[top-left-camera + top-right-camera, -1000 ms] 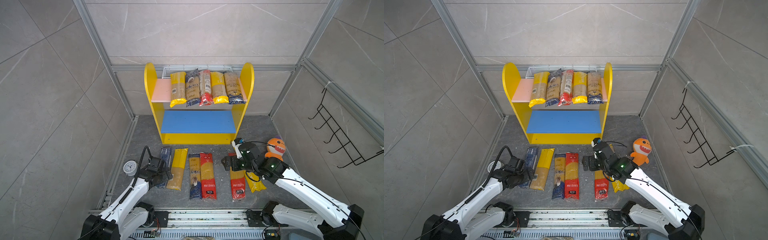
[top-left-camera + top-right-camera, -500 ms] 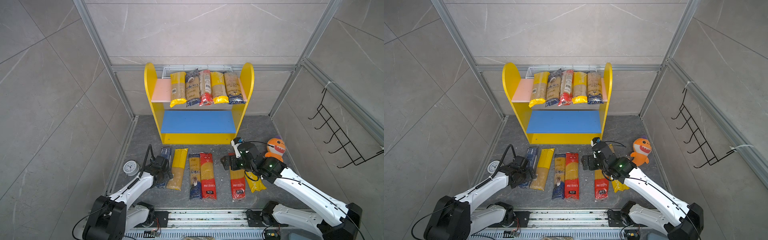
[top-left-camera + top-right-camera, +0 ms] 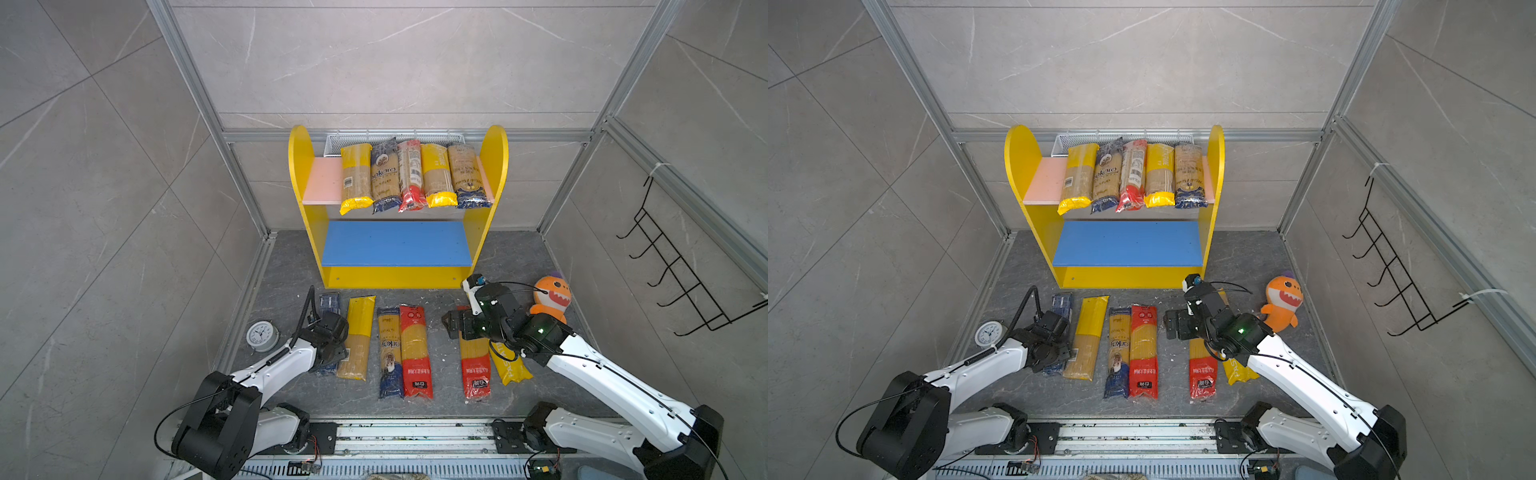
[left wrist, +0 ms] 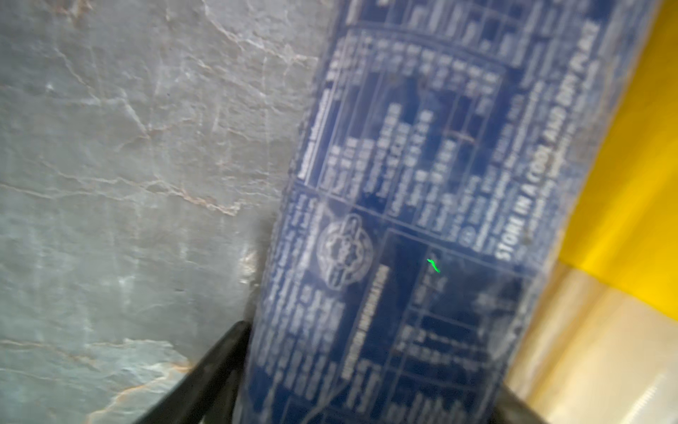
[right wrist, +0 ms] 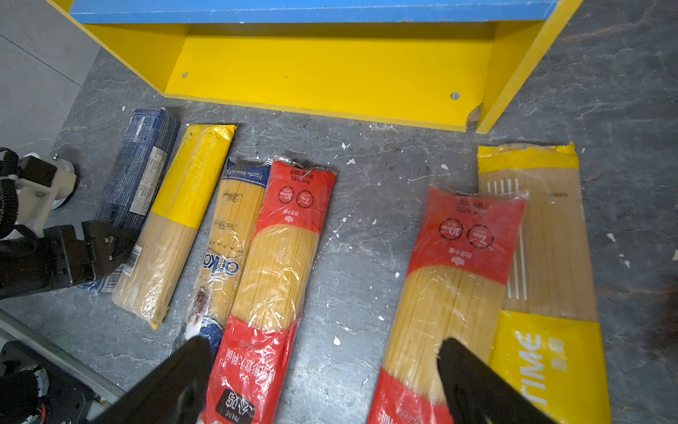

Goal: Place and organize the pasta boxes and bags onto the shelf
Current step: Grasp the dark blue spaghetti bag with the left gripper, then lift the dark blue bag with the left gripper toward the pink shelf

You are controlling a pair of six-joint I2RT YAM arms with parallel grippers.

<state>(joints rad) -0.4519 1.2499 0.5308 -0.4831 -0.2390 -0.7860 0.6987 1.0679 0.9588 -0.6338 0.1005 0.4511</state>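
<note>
My left pincer [image 4: 370, 359] has just narrowed from wide onto the long dark blue plastic pasta bag [image 4: 403, 220], lying on the grey surface [image 3: 440, 299] before the yellow-sided shelf [image 3: 392, 277]: grasp looks made, lift pending.

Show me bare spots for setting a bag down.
The blue lower board is bare. The pink upper board is free only between the yellow side panel and the yellow-ended bag; beyond that, packed. Floor: a gap between the middle red bag and the right red bag.
</note>
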